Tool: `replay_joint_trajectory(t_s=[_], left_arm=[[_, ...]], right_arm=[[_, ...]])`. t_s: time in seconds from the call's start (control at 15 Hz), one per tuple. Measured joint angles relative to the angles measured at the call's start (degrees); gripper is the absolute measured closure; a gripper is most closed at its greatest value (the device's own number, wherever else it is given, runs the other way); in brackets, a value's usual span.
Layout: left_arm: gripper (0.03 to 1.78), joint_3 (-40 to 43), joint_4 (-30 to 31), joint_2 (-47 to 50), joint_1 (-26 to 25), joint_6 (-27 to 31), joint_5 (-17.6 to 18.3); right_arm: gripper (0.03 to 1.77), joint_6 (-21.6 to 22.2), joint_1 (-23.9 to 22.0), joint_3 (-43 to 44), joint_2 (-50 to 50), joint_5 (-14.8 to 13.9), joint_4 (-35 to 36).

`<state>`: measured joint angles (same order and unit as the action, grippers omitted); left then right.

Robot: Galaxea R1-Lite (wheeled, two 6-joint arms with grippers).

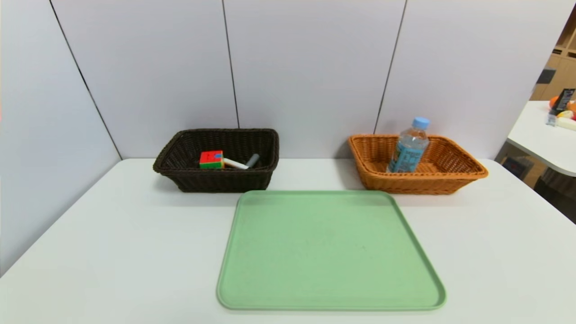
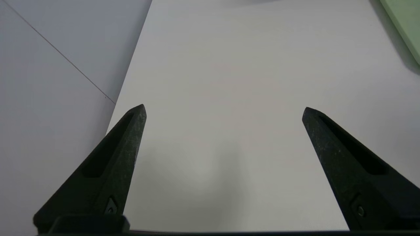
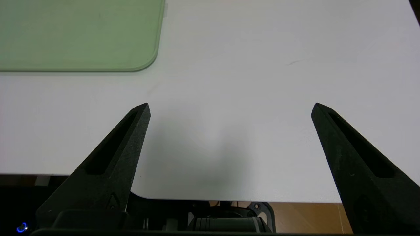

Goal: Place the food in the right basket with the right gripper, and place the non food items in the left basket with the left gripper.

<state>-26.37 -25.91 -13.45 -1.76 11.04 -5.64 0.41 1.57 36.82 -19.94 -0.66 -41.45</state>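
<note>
The water bottle (image 1: 408, 146) stands upright inside the orange-tan basket (image 1: 459, 173) at centre right of the head view, leaning close to that basket's rear wall; it looks light, with thin clear walls that would give under a hard squeeze and a smooth label that could slip, so the labelled middle of the body seems the safest place to grasp, below the narrow neck and blue cap. The puzzle cube (image 1: 211, 159), rigid and flat-faced, lies in the dark brown basket (image 1: 180, 177) at centre left, touching a slim white marker (image 1: 235, 164) whose far end meets a grey handle (image 1: 252, 160). The peeler's white head is hidden behind the basket's front wall, so its shape cannot be confirmed. The green tray (image 1: 328, 252) in the lower middle of the head view carries nothing, and the sorting looks complete. Neither arm appears in the head view. In the left wrist view the left gripper (image 2: 223, 111) has its fingers spread wide over bare worktop (image 2: 229, 65), pinching nothing; in the right wrist view the right gripper (image 3: 230, 108) is likewise spread and empty above the worktop's near edge, with a tray corner at upper left. The baskets' floors are mostly screened by their walls.
</note>
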Motion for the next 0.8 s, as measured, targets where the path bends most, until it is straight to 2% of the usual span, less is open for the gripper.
replay_joint_trajectory(t_s=[0.13, 0.27, 0.4, 0.6, 0.8], left_arm=[[0.12, 1.32, 0.37, 1.62, 0.02, -0.13, 1.07], [0.12, 2.45, 0.59, 2.79, 0.11, -0.99, 1.93], [0.12, 3.89, 0.83, 4.77, 0.28, -1.21, 2.17], [0.12, 7.13, 0.85, 9.98, 0.68, -1.62, 3.04], [0.12, 9.89, 4.68, 12.46, 0.94, -2.82, 3.28]], right_arm=[[0.11, -0.68, -0.10, -4.13, 4.88, 0.37, 4.38], [0.11, -2.50, -0.61, -8.85, 8.55, 1.15, 11.93], [0.11, -4.90, -0.91, -14.32, 12.26, 2.15, 20.04], [0.11, -9.51, -1.16, -20.97, 17.55, 3.16, 27.61], [0.11, -10.39, -1.19, -28.50, 19.48, 3.46, 35.97]])
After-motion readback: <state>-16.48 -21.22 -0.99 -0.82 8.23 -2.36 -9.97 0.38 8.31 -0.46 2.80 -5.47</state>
